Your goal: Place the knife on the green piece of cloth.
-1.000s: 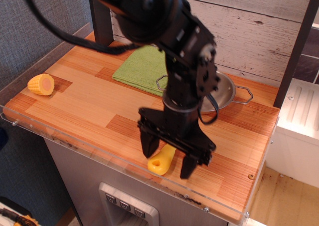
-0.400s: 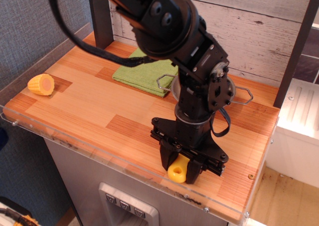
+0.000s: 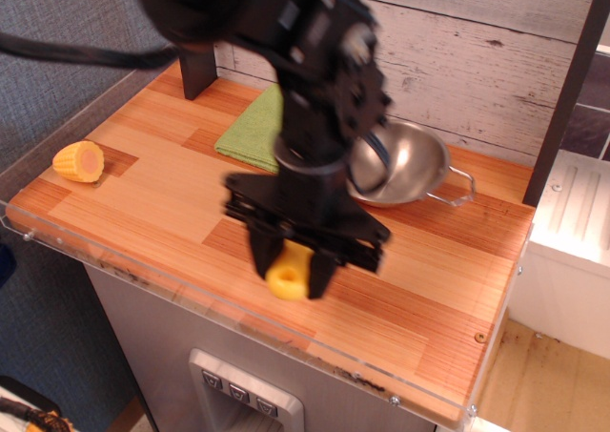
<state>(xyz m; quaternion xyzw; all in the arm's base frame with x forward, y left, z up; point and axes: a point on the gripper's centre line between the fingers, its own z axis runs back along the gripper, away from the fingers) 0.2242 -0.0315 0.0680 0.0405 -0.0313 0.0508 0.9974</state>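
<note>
Knife (image 3: 289,272): it's clamped in the pincer (image 3: 294,265), only the chunky yellow handle end with its hole shows, poking out toward the near edge. Blade is hidden up between the fingers, so can't see it at all.
Pincer: closed on the knife handle, pointing down, looks lifted clear of the worktop (image 3: 448,289) rather than resting on it, though the frame is a bit motion-blurred so I wouldn't swear to the gap.
Green cloth (image 3: 255,133): lying flat at the far side of the worktop, partly covered by the arm from this view, just left of the steel bowl (image 3: 412,164).
Key relation: cloth sits farther back and slightly left of the pincer, well apart from it. So my guess is the carry has to go away from the near edge, toward the back wall.
Knife axis: seems to run roughly near-to-far, handle end nearest the camera. Can't confirm tilt with the blade hidden.
Watch out for: the bowl is right beside the cloth on its right, so drifting right on the way back could clip the rim, I'd say.
Other stuff: corn-cob piece (image 3: 78,161) is way off at the left edge, not in the way.
</note>
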